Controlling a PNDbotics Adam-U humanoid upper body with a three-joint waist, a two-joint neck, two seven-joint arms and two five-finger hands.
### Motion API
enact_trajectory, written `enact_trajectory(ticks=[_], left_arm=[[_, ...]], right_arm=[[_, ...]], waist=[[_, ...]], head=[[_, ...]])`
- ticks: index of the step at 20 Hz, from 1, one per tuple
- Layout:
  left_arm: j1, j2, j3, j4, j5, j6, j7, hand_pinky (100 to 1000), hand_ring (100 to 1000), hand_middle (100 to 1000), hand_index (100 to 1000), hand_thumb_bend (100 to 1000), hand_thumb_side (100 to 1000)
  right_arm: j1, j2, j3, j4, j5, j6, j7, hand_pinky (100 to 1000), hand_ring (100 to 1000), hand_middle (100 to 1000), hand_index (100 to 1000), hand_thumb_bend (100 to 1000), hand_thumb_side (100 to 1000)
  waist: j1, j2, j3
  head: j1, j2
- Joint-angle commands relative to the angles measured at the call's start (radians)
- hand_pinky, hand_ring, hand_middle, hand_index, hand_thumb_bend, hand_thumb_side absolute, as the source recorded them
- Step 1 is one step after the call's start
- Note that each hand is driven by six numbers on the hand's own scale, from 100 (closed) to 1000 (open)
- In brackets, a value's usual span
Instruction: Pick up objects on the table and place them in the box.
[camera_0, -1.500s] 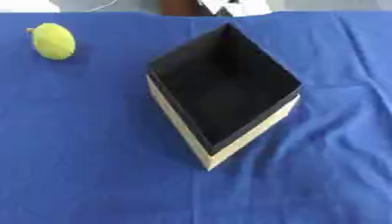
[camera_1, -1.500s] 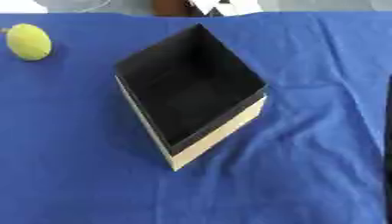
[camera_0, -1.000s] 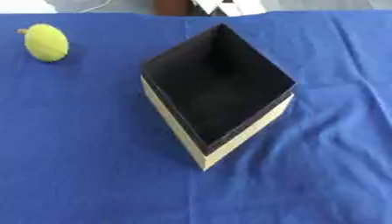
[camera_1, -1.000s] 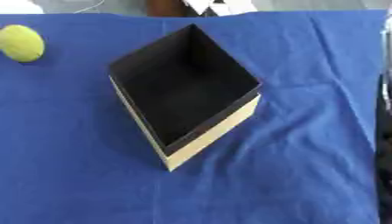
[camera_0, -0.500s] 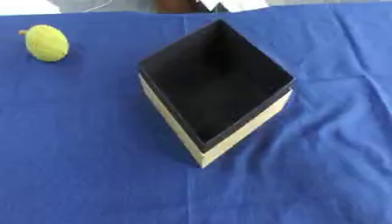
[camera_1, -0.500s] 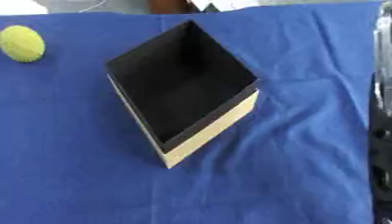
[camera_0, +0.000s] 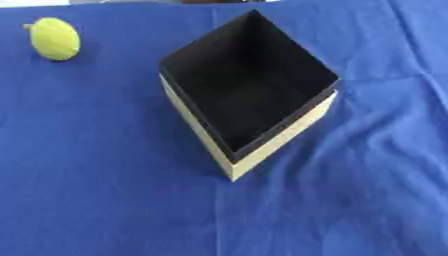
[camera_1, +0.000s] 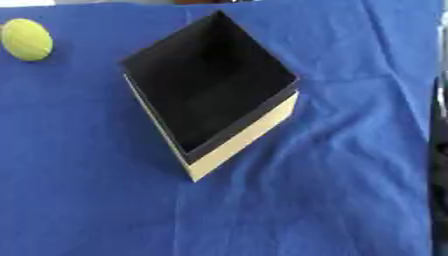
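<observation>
Yellow-green fruit (camera_0: 54, 38), perhaps a lemon; black-lined tan box (camera_0: 282, 142); plain blue cloth (camera_0: 96, 190).

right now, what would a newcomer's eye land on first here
The open box, black inside with pale outer walls, sits cornerwise in the middle of the blue cloth and appears empty. Next, a yellow-green round fruit lies alone at the far left, well apart from the box.

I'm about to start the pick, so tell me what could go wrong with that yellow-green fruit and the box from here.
The yellow-green fruit is rounded and lies near the far left edge of the blue cloth, so a glancing touch might roll it off. The box stands corner-on to the robot, and a reach across could clip its rim. The cloth is wrinkled to the box's right, so dragging it may shift the box. Neither hand is in view.
</observation>
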Motion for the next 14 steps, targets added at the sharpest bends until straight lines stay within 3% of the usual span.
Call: enact_trajectory(ticks=[1, 10, 14], left_arm=[[-0.059, 0.049, -0.055, 0.063, -0.026, 0.046, -0.041, 411, 886, 864, 799, 950, 741], [-0.255, -0.027, -0.190, 0.282, -0.158, 0.180, -0.175, 434, 926, 906, 801, 955, 751], [-0.308, -0.066, -0.234, 0.385, -0.222, 0.241, -0.239, 495, 943, 920, 832, 1000, 793]], right_arm=[[-0.017, -0.008, 0.002, -0.021, -0.006, -0.002, 0.007, 874, 887, 816, 890, 100, 100], [-0.021, -0.001, 0.005, -0.021, -0.019, -0.006, 0.017, 874, 883, 811, 885, 100, 100], [-0.024, 0.003, 0.006, -0.021, -0.023, -0.008, 0.021, 875, 881, 808, 883, 100, 100]], waist=[[0.013, -0.160, -0.002], [0.014, -0.153, -0.010], [0.016, -0.147, -0.012]], head=[[0.020, 0.002], [0.037, -0.018], [0.042, -0.027]])
